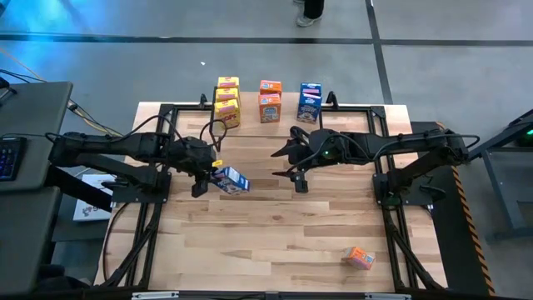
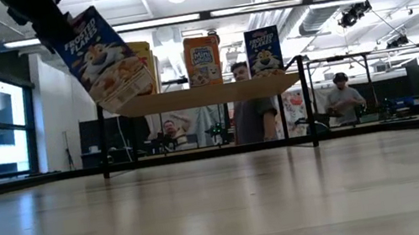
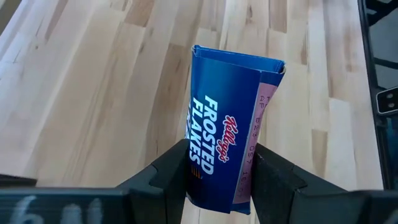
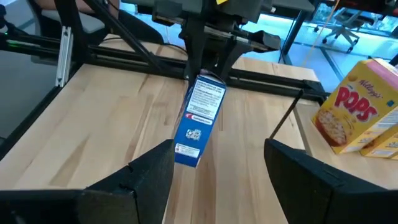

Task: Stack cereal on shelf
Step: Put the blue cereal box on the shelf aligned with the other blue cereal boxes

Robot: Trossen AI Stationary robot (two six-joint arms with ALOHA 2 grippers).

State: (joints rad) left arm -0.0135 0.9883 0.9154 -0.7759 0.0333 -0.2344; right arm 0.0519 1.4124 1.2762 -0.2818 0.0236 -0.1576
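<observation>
One blue Frosted Flakes box (image 1: 231,179) clamped in left claw (image 1: 206,177), lifted above table (image 1: 275,237) | long axis tilted | shelf (image 1: 275,125) lies beyond, about midway between the arms | right claw (image 1: 300,177) parted, empty, facing box.

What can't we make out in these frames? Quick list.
- Low view: left gripper is cut off by the top edge; only part shows above the Frosted Flakes box.
- Left wrist view: the box's lower end is hidden between the fingers.
- High view: the orange box lying near the table's front is too small to read.
- Low view: yellow boxes on the shelf are mostly hidden behind the held box.
</observation>
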